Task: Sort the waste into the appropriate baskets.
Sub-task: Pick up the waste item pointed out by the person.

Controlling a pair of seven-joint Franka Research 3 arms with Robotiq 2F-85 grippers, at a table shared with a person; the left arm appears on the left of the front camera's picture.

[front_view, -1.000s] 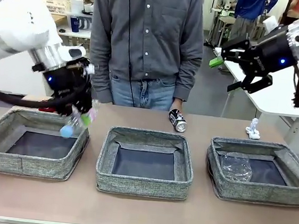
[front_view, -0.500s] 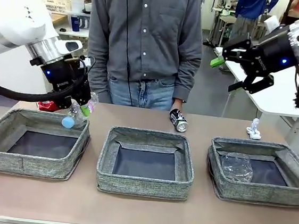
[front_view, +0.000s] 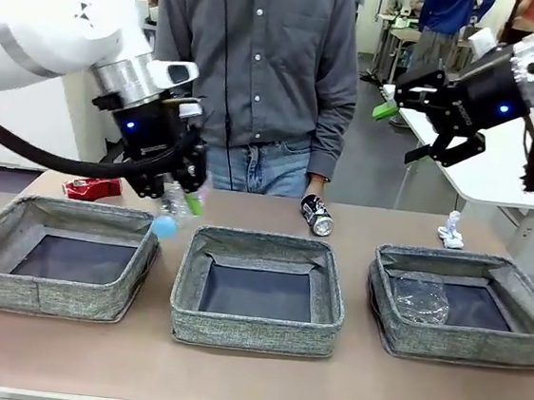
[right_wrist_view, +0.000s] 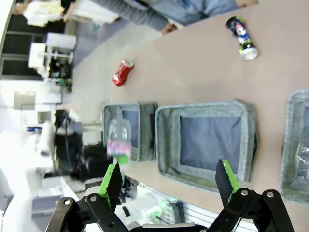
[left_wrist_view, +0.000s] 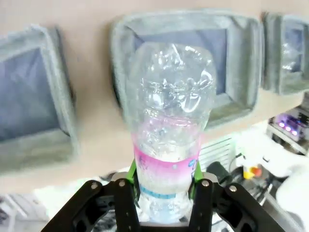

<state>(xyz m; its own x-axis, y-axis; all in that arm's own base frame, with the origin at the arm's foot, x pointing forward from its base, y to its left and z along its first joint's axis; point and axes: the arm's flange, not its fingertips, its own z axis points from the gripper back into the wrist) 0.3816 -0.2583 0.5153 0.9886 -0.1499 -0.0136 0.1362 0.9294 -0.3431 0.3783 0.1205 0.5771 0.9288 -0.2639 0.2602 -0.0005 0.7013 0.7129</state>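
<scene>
Holding the bottle (left_wrist_view: 169, 111) pinched in my left tool (left_wrist_view: 164, 186), seemingly over the gap between left basket (front_view: 47, 296) and middle basket (front_view: 253, 332); dropped here, it may bounce onto the bench (front_view: 248, 380).

White side table (front_view: 503, 182), grey floor (front_view: 371, 163)

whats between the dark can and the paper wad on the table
Nothing. In the front view the stretch of table between the dark can and the paper wad is bare.
</scene>
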